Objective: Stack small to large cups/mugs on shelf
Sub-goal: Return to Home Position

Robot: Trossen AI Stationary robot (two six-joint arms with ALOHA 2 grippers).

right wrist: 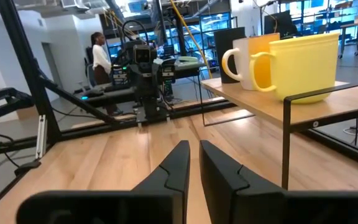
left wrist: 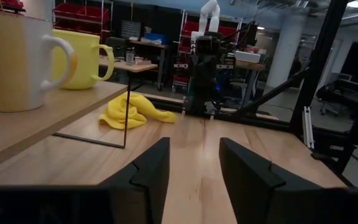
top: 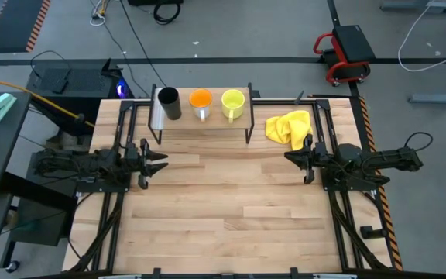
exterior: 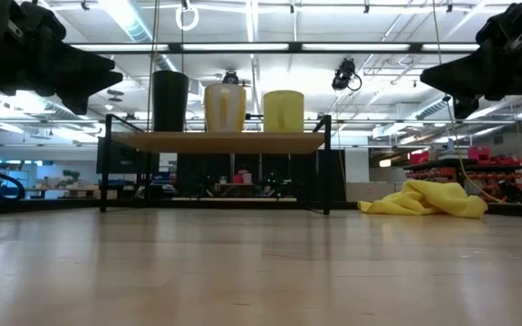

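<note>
Cups: black cup (top: 168, 103), orange-inside mug (top: 200, 103), yellow-green mug (top: 233, 104) crowd the shelf (top: 238, 122); your reach could topple neighbours.
Left pincer (top: 159, 163): apart.
Right pincer (top: 291, 157): nearly together.

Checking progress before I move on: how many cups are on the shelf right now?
3, in a row on the shelf: black cup at the left arm's end, orange-inside mug in the middle, yellow-green mug nearest the yellow cloth.

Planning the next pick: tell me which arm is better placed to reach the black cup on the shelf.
Left, probably. The black cup stands at the shelf's left end, nearer the left gripper, which is open and holds nothing. The right gripper waits by the yellow cloth, past the yellow-green mug.
</note>
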